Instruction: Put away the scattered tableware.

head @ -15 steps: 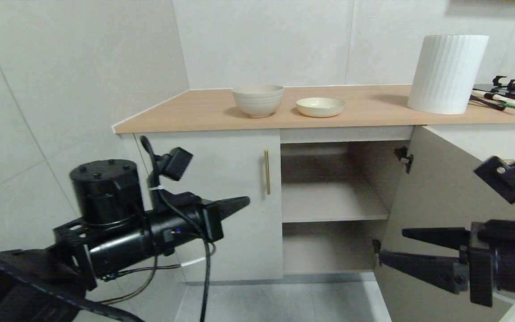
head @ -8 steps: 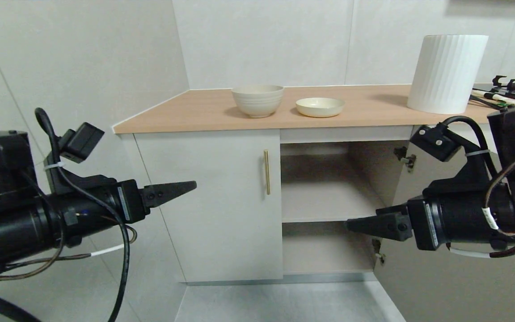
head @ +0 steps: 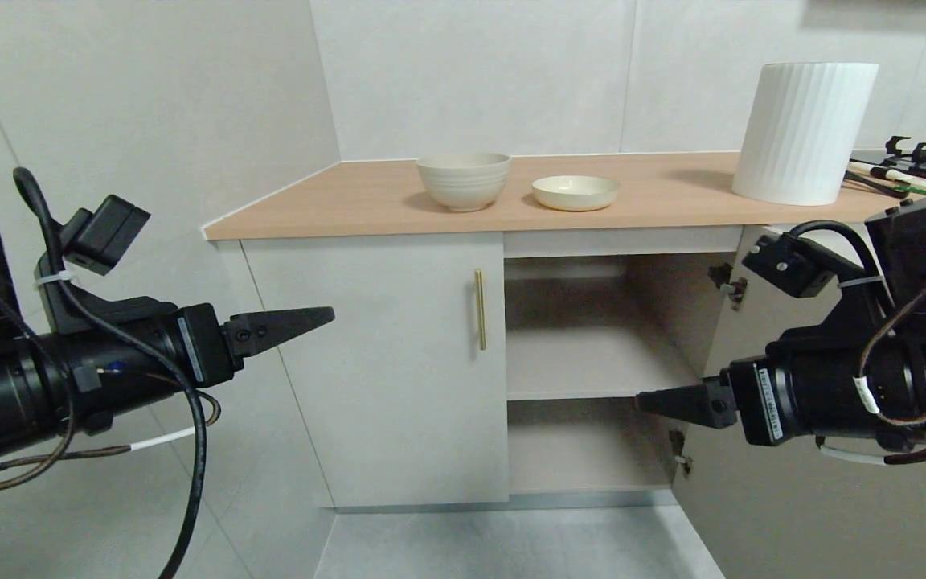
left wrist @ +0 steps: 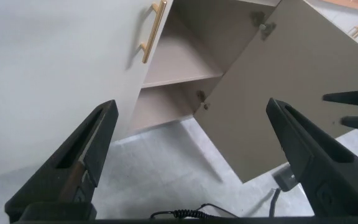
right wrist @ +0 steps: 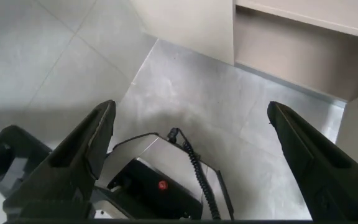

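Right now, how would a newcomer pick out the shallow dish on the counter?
Start at the wooden countertop above the open cabinet. Two cream pieces sit near its middle; the dish is the low, flat one, right of the taller bowl.

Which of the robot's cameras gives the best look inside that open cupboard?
The head view: it faces the open cupboard squarely, both shelves visible. The left wrist view catches it slantwise; the right wrist view shows just its bottom corner.

Bowl (head: pixel 464 181) cream, faint ribbing. Small dish (head: pixel 575 192) pale yellow. Counter (head: pixel 334 205) tan woodgrain. Cabinet door (head: pixel 399 362) off-white, handle (head: pixel 479 310) gold. Ribbed canister (head: pixel 805 133) white. Wall tiles (head: pixel 149 104) pale grey. Floor (head: pixel 511 543) grey.
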Robot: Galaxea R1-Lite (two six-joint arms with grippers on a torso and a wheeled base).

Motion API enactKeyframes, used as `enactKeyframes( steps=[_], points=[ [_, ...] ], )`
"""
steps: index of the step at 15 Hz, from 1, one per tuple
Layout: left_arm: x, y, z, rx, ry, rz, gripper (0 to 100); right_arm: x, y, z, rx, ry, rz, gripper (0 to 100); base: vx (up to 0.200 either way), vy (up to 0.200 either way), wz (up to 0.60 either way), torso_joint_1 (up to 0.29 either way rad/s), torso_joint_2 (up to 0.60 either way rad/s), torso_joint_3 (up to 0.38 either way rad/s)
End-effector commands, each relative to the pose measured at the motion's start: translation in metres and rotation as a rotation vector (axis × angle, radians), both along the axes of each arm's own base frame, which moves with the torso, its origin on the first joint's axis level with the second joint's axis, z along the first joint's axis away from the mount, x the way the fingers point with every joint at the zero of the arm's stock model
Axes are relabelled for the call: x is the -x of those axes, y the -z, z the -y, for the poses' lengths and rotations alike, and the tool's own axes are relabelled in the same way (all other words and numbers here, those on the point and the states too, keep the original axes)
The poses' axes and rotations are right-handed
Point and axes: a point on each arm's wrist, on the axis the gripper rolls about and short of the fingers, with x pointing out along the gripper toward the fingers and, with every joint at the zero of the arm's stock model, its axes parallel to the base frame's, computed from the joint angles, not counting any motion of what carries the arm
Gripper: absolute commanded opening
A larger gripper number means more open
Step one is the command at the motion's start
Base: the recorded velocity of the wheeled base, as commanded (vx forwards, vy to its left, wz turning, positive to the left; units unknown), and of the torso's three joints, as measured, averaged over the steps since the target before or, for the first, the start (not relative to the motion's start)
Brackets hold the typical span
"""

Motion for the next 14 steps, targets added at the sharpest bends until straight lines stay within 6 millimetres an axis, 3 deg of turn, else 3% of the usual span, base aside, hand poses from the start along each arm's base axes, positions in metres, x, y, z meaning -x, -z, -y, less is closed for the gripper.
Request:
enactKeyframes(
  steps=[1,4,14],
  points=[
    [0.0000,-0.0003,0.0000,0.001,0.001,0.002,100,0.0150,-0.0148,0.0085,0.000,-0.006,-0.002,100,0.000,0.000,0.00,0.000,0.00,0.000],
    [-0.0024,0.0019,0.0005,-0.002,0.001,-0.010,100,0.0173,-0.0177,0.0103,0.010,-0.008,-0.021,100,0.000,0.000,0.00,0.000,0.00,0.000],
    [-0.0013,-0.0004,0.0003,0.000,0.001,0.000,100,0.0176,-0.0107,0.0110,0.015,-0.010,-0.019,100,0.200,0.000,0.00,0.003,0.00,0.005]
  ],
)
